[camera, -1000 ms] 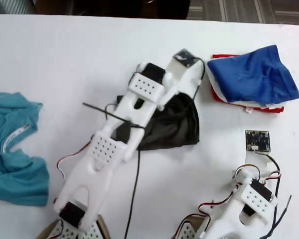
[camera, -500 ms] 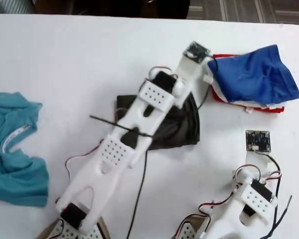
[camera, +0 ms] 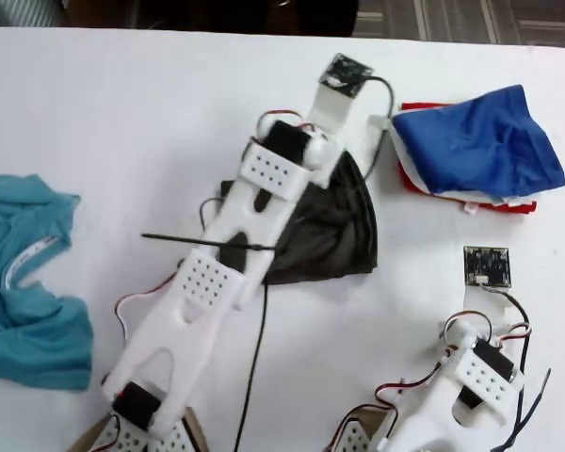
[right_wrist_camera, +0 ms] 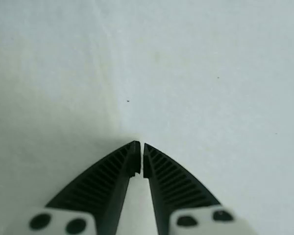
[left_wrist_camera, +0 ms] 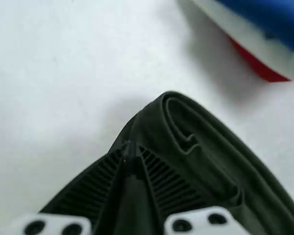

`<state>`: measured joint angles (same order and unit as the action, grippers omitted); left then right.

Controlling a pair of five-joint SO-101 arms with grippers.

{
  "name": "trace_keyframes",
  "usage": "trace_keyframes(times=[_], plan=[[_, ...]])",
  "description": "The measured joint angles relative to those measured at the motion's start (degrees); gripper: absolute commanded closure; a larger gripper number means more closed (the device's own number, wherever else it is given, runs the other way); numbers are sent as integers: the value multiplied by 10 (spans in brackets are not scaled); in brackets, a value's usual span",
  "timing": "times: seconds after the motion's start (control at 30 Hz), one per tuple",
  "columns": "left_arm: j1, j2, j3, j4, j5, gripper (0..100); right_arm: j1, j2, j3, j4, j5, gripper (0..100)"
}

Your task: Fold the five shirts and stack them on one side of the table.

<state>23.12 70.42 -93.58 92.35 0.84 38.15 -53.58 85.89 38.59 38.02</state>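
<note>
Nearest the bases, the right gripper (right_wrist_camera: 141, 147) hung over the white table (camera: 122, 113), its fingers pressed together on nothing. A rumpled teal shirt (camera: 28, 301) lay at the table's left edge. At mid-table the left gripper (left_wrist_camera: 130, 147) pinched a fold of the black fabric shirt (camera: 334, 235). Just beyond, a folded blue shirt (camera: 476, 141) topped a red shirt (camera: 407, 184).

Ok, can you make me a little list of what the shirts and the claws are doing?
Left claw: shut, pinching a fold of the black shirt
Right claw: shut, nothing in it, over bare table
Pile: blue shirt on top, red shirt under it, beside the black one
Teal shirt: crumpled, not folded, on the left arm's side
</note>
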Motion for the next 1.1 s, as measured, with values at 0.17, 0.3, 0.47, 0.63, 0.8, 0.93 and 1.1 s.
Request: trace_keyframes(times=[0.17,0.3,0.47,0.63,0.8,0.93,1.1], plan=[[-4,17,1,0,-39,975,0,0,0,0,0,978],[8,47,1,-34,-37,975,0,0,0,0,0,978],[57,81,2,-57,-39,975,0,0,0,0,0,978],[70,77,2,-55,-39,975,0,0,0,0,0,978],[73,22,3,-7,-39,975,0,0,0,0,0,978],[73,-30,2,55,-39,975,0,0,0,0,0,978],[70,-51,28,90,-43,975,0,0,0,0,0,978]])
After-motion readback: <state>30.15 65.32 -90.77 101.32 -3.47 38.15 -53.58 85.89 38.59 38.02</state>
